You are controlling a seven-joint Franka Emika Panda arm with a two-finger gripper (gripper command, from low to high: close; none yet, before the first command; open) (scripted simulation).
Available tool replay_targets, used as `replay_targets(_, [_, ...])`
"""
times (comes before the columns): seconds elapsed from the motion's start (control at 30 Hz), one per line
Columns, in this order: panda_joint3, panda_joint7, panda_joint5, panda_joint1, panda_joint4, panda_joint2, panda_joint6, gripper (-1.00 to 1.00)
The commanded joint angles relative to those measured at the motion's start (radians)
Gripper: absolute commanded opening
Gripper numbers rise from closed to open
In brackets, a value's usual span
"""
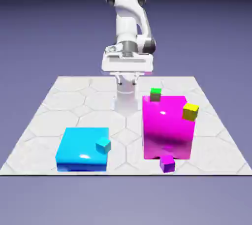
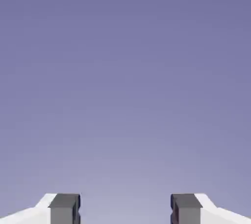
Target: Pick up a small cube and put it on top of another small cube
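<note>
The tiny purple cube (image 1: 167, 163) sits on the table just before the big glossy magenta block (image 1: 166, 129) — small green cube (image 1: 155, 94) and small yellow cube (image 1: 190, 111) on top; the white arm's gripper (image 2: 125, 208), fingers spread, holds nothing

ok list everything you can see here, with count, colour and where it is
table: 1, white hexagon-patterned top, under everything
big block: 1, magenta, exterior view's right
flat block: 1, cyan, exterior view's left front
purple cube: 1, small, on the table at the magenta block's front edge
green cube: 1, small, at the magenta block's far top corner
yellow cube: 1, small, at its right top edge
small cyan cube: 1, at the flat block's right edge
arm: 1, white, far middle
gripper: 1, grey tips apart, nothing between them
</note>
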Motion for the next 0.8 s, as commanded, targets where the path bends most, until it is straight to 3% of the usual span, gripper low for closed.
replay_targets(0.0, [0.016,0.009,-0.010,-0.005,0.032,0.036,-0.034,0.00])
replay_targets(0.77, [0.380,0.221,-0.230,-0.116,0.756,0.870,-0.825,0.00])
